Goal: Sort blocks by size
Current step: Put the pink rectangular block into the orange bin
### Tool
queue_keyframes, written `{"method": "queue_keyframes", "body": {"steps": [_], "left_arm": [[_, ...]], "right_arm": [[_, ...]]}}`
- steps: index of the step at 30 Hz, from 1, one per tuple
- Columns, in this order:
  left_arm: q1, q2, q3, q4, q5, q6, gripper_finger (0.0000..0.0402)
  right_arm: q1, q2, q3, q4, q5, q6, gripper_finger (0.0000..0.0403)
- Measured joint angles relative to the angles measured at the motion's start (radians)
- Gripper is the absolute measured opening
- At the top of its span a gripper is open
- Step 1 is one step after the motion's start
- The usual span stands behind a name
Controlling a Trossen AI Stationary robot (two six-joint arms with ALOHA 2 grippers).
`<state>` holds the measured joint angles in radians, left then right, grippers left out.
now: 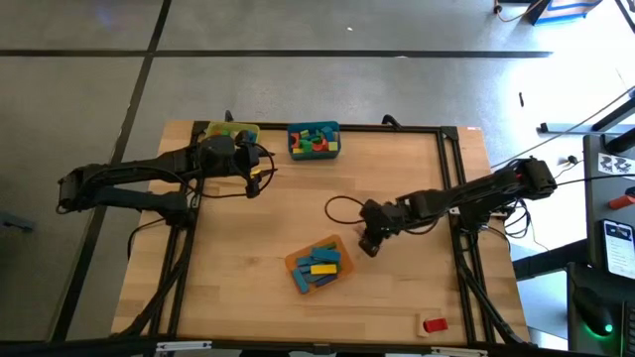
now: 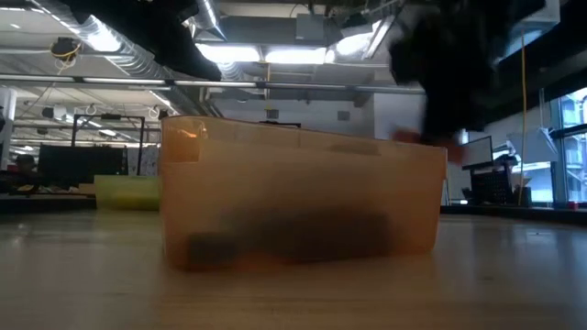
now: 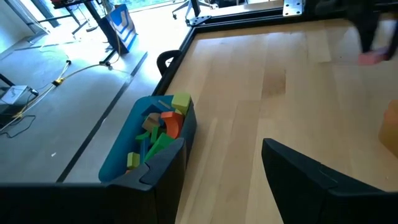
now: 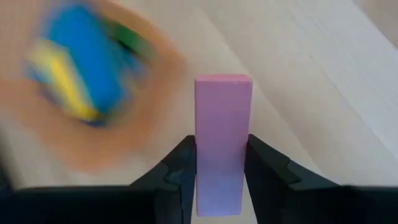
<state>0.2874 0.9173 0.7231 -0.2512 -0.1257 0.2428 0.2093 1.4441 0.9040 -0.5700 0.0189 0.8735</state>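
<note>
Right pincer (image 4: pixel 219 163) clamps a pink block (image 4: pixel 222 140) between both fingers, block sticking out past the tips, just beside the orange bin (image 1: pixel 319 265) mid-table. Judged step: carry it over the bin matching its size, keep it level, release low (long block, could tip out). Left pincer (image 3: pixel 224 165) is open and empty, near the teal bin (image 1: pixel 314 141) at the table's (image 1: pixel 397 297) far edge.

Beside the pink block (image 4: pixel 223 143), the orange bin (image 4: pixel 93 93) and its blocks (image 4: pixel 81 68) smear; the pink block's lower end is in view.
</note>
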Motion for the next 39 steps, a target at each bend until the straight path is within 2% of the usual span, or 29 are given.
{"method": "queue_keyframes", "body": {"steps": [8, 16, 20, 34, 39], "left_arm": [[0.000, 0.000, 0.000, 0.000, 0.000, 0.000, 0.0196], [0.000, 0.000, 0.000, 0.003, 0.000, 0.002, 0.0196], [0.000, 0.000, 0.000, 0.004, 0.000, 0.003, 0.0196], [0.000, 0.000, 0.000, 0.004, 0.000, 0.003, 0.0196], [0.000, 0.000, 0.000, 0.004, 0.000, 0.003, 0.0196]], "right_arm": [[0.001, 0.007, 0.032, 0.431, -0.046, -0.239, 0.0119], [0.029, 0.116, 0.031, 0.619, -0.105, -0.348, 0.0114], [0.042, 0.184, 0.031, 0.714, -0.175, -0.369, 0.0117], [0.046, 0.295, 0.031, 0.751, -0.239, -0.432, 0.0120], [0.046, 0.294, 0.031, 0.761, -0.230, -0.330, 0.0136]]}}
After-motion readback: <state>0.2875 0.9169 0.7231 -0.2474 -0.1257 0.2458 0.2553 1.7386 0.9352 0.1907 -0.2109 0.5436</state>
